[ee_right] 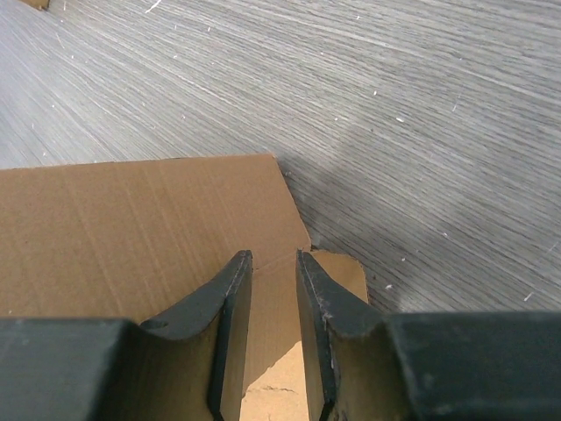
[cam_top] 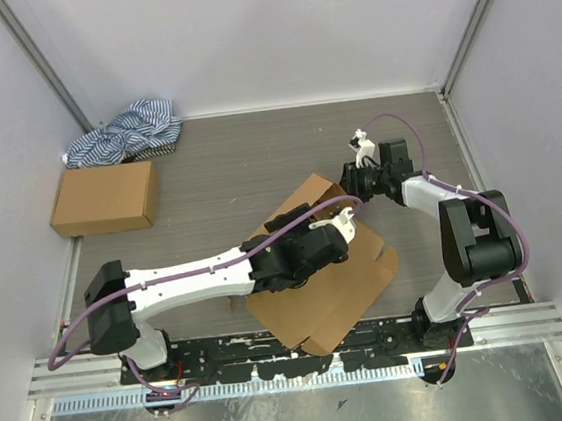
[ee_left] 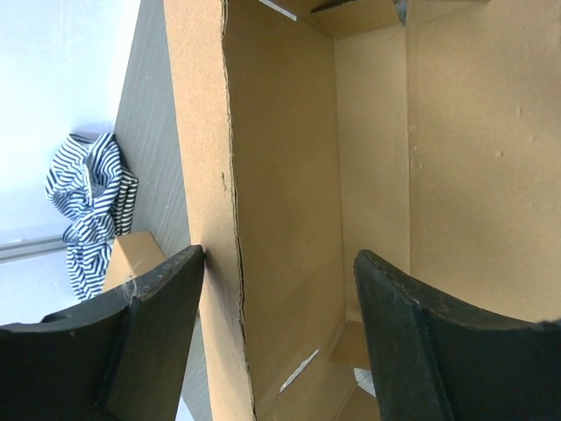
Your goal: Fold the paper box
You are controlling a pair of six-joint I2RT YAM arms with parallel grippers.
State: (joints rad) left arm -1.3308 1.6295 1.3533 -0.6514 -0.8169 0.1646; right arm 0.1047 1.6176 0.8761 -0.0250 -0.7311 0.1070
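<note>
One paper box [cam_top: 332, 311], low and centre in the overhead view, flat on the desk [cam_top: 256, 163] just ahead of the arm bases. Plain brown corrugated cardboard, matte, no print, creased into panels; rounded tab at its right edge, one panel raised at the upper end. Closer up from the left wrist: same box [ee_left: 289, 175], smooth tan inner faces, a ragged fluted edge down the raised wall, pale slits at the corners. From the right wrist: a flat panel [ee_right: 131, 228] with faint ribbing and a sharp square corner, a small flap just right of it.

Two tools, both black with curved fingers. Left tool [cam_top: 349, 225] [ee_left: 279, 263] spread wide, astride the raised wall: one finger [ee_left: 166, 298] outside and close against it, the other inside the box, clear of the wall. Right tool [cam_top: 348, 180] [ee_right: 273, 259] at the box's upper right corner, narrowed to a thin slit, over the panel, nothing seen clamped between; contact with the cardboard impossible to tell.

One sealed oblong carton [cam_top: 106, 199], smooth brown, at left, well apart from the box. One crumpled cloth [cam_top: 127, 134] [ee_left: 88, 210], blue-and-white striped, soft folds, just behind the carton in the upper left.

Desk grey, fine wood-grain streaks [ee_right: 394, 105].
</note>
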